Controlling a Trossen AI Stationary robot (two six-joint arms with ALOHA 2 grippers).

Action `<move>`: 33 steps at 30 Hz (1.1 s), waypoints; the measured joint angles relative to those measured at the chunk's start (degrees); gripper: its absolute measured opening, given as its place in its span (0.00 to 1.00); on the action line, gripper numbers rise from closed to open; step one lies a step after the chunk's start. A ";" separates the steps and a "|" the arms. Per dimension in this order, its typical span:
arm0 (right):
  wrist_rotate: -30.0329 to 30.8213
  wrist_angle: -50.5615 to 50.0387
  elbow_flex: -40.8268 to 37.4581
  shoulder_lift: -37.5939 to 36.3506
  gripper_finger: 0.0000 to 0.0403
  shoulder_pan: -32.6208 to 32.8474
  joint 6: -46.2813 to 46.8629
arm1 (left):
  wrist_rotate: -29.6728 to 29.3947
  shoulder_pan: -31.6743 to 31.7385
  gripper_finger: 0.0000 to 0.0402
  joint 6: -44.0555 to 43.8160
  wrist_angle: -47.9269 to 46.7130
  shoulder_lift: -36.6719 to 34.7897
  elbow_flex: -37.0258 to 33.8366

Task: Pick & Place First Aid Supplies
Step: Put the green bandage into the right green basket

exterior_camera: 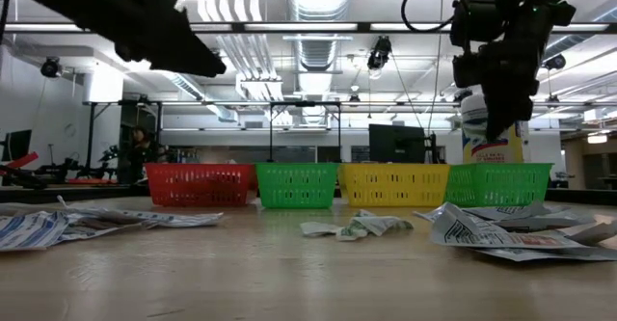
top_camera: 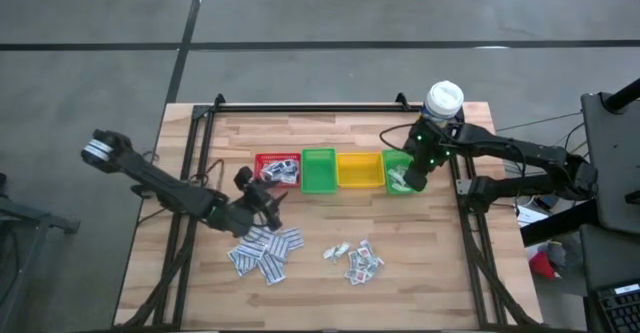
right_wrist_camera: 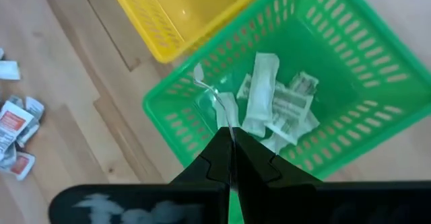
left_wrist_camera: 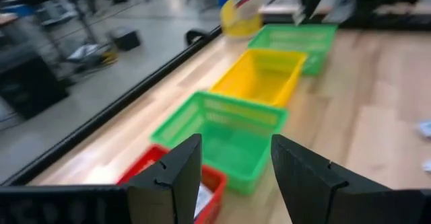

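Green mesh walls of the rightmost bin (right_wrist_camera: 202, 99) sit directly below the right gripper (right_wrist_camera: 231, 150), whose 2 fingers are pressed together, pinching the end of a thin clear-white packet (right_wrist_camera: 219, 103) that dangles from the tips over the bin. Under it, several white packets (right_wrist_camera: 276, 106) already lie on that bin's floor. From above, the same gripper (top_camera: 412, 178) hangs over the green bin (top_camera: 398, 173) at the row's right end, with the yellow bin (top_camera: 359, 170) just beside it and a white-capped bottle (top_camera: 443, 100) behind it.

On the other side, the left gripper (top_camera: 262, 205) hovers with its fingers (left_wrist_camera: 176, 177) spread apart and nothing between them. Just ahead of it is the red bin (top_camera: 277, 168), holding a few packets, then a second green bin (top_camera: 319, 170). Close below that gripper on the wooden table (top_camera: 450, 273) is a cluster of strip-shaped packets (top_camera: 266, 251); a smaller heap of squarish packets (top_camera: 355, 259) lies well to its right.
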 joint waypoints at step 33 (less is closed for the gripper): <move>5.25 5.08 1.30 19.84 0.02 0.01 -2.28 | 3.91 -0.02 0.45 4.23 13.59 -3.67 -8.39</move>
